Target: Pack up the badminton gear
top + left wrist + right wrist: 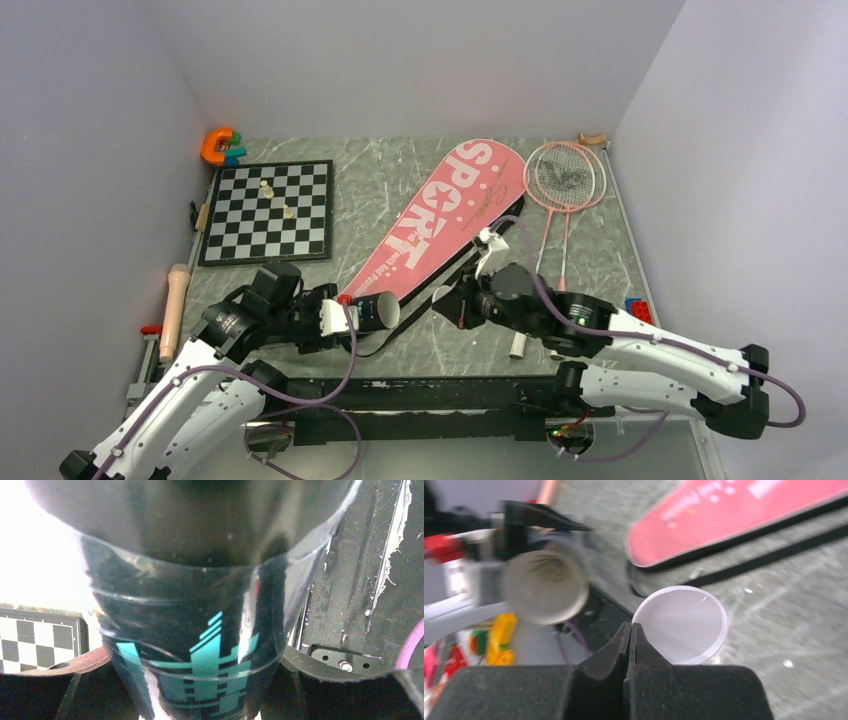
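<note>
Right now my left gripper (352,316) is clamped around the black tube (380,312), held tilted near the table's front edge; its open mouth faces my right gripper (629,630), whose fingers pinch the rim of a clear round lid (681,625); the pink bag (440,220) lies just behind.

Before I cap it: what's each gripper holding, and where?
Left gripper clamps the black tube across its sides; right gripper pinches the clear lid by its rim.

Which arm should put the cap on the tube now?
Right. The right gripper is shut on the clear cap, near the tube, whose open end faces it. The left gripper is occupied holding that tube tilted.
</note>
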`<state>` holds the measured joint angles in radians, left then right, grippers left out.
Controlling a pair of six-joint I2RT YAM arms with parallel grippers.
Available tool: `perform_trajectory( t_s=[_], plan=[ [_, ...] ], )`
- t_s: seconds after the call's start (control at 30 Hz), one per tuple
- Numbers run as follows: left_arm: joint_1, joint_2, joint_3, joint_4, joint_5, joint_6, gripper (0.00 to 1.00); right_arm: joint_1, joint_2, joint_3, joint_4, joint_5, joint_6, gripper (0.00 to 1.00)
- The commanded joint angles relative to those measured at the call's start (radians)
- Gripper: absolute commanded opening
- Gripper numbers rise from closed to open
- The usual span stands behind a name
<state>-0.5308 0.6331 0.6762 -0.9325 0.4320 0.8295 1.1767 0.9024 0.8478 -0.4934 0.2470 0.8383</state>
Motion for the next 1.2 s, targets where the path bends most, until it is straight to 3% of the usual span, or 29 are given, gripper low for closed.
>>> perform_trajectory(
  t_s=[0.0, 0.13, 0.17, 0.2, 0.23, 0.47, 1.17],
  plan=[
    [-0.003, 0.005, 0.033, 0.036, 0.037, 0.021, 0.0, -0.003, -0.057, -0.003, 0.198, -0.217, -0.142, 0.0],
    [-0.002, 0.005, 0.041, 0.033, 0.046, 0.02, 0.0, -0.003, -0.021, 0.005, 0.304, -0.317, -0.196, 0.0],
    [-0.002, 0.005, 0.041, 0.031, 0.045, 0.021, 0.12, -0.003, -0.013, 0.008, 0.333, -0.356, -0.204, 0.0],
    [-0.003, 0.005, 0.042, 0.029, 0.044, 0.023, 0.0, -0.002, -0.005, 0.009, 0.364, -0.385, -0.214, 0.0],
    [-0.002, 0.004, 0.042, 0.084, 0.042, 0.024, 0.0, -0.003, 0.002, 0.009, 0.393, -0.411, -0.218, 0.0],
    [-0.003, 0.005, 0.042, 0.032, 0.054, 0.026, 0.0, -0.002, 0.06, 0.01, 0.53, -0.496, -0.238, 0.0],
    [-0.001, -0.005, 0.072, 0.006, 0.082, 0.04, 0.0, -0.09, 0.121, -0.083, 0.737, -0.626, -0.173, 0.0]
  ],
)
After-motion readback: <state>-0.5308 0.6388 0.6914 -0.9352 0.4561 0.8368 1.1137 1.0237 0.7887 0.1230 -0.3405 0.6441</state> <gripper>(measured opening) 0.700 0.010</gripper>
